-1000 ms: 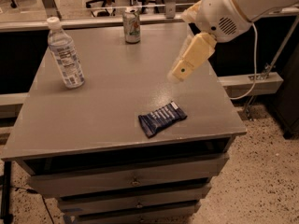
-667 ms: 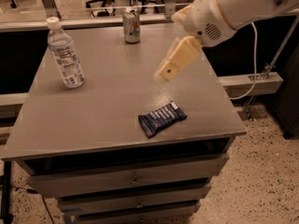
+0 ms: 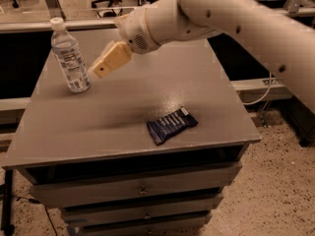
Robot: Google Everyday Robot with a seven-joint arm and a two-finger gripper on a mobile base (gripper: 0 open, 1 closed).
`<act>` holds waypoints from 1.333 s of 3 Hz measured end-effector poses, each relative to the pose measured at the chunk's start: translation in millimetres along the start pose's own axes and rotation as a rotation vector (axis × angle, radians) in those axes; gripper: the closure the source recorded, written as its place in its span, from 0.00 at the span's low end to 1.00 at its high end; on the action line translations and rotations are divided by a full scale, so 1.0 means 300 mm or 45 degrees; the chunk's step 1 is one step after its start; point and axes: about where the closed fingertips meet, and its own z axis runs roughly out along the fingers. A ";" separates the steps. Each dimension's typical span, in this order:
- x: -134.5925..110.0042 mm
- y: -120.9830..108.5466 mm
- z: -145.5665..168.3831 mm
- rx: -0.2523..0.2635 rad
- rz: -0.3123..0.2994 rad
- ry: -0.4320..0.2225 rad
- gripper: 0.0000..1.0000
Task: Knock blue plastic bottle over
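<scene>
The blue plastic bottle (image 3: 70, 56) stands upright at the left rear of the grey table (image 3: 123, 117), clear with a white cap and a pale label. My gripper (image 3: 101, 71) hangs just to its right, a small gap away, at about the height of the bottle's label. Its cream fingers point down and to the left toward the bottle. My white arm reaches in from the upper right and covers the back of the table.
A flat dark blue snack wrapper (image 3: 171, 125) lies near the table's front right. The table has drawers below its front edge. Office chairs stand on the floor beyond the rear rail. The metal can seen before is hidden behind my arm.
My gripper has swung left across the table, from its right side to right beside the bottle. The arm now hides the can. The bottle and the wrapper have not moved.
</scene>
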 end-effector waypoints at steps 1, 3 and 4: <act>-0.063 0.005 0.213 -0.069 -0.006 -0.121 0.00; -0.078 0.020 0.449 -0.130 -0.014 -0.251 0.18; -0.064 0.006 0.465 -0.125 -0.018 -0.278 0.41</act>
